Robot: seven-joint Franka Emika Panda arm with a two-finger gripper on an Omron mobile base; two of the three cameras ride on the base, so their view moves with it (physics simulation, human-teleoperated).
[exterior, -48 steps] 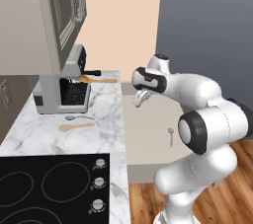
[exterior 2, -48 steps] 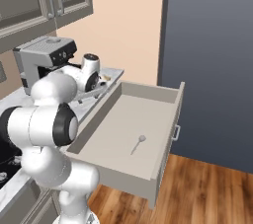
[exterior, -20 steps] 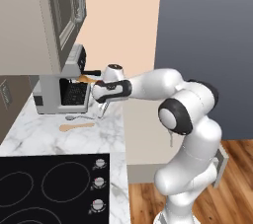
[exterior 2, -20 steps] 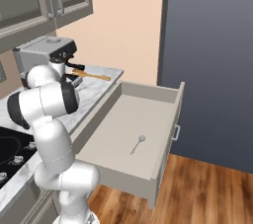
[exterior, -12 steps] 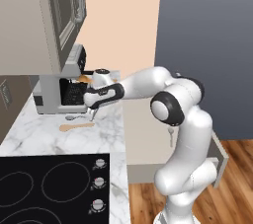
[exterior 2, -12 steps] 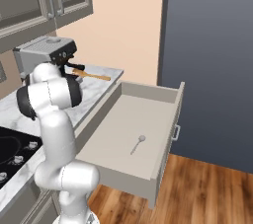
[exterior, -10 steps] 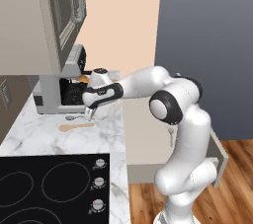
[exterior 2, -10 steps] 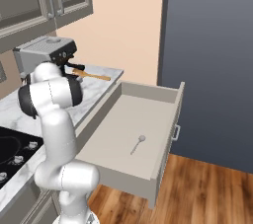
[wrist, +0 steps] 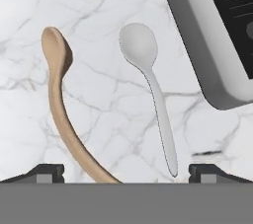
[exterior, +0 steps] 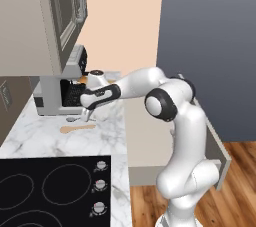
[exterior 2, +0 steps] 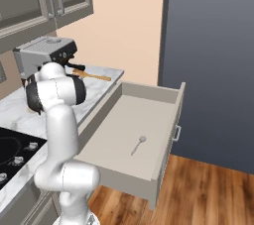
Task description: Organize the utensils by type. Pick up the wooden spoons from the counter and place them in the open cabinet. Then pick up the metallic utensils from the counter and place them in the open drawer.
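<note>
My gripper point(exterior: 86, 116) hangs open just above the counter point(exterior: 35, 138), in front of the coffee machine. In the hand view my gripper point(wrist: 127, 172) has nothing between its fingertips point(wrist: 47, 172). Below it lie two utensils side by side: a curved wooden spoon point(wrist: 57, 99) point(exterior: 77, 128) and a small metallic spoon point(wrist: 148, 85) point(exterior: 72, 119). A second wooden spoon point(exterior 2: 94, 76) lies further back on the counter. The open drawer point(exterior 2: 149, 92) stands pulled out, and a metallic spoon point(exterior 2: 138, 144) lies inside. The wall cabinet point(exterior: 25, 21) hangs above the coffee machine.
The coffee machine point(exterior: 55, 96) point(wrist: 212, 35) stands close beside the spoons. A black cooktop point(exterior: 45, 191) with knobs fills the near counter. The pulled-out drawer juts into the floor space to the right, and a dark tall panel point(exterior 2: 213, 45) rises behind it.
The arm has swung left from over the drawer side and come down over the two spoons by the coffee machine. The gripper stays open; the spoons have not moved.
</note>
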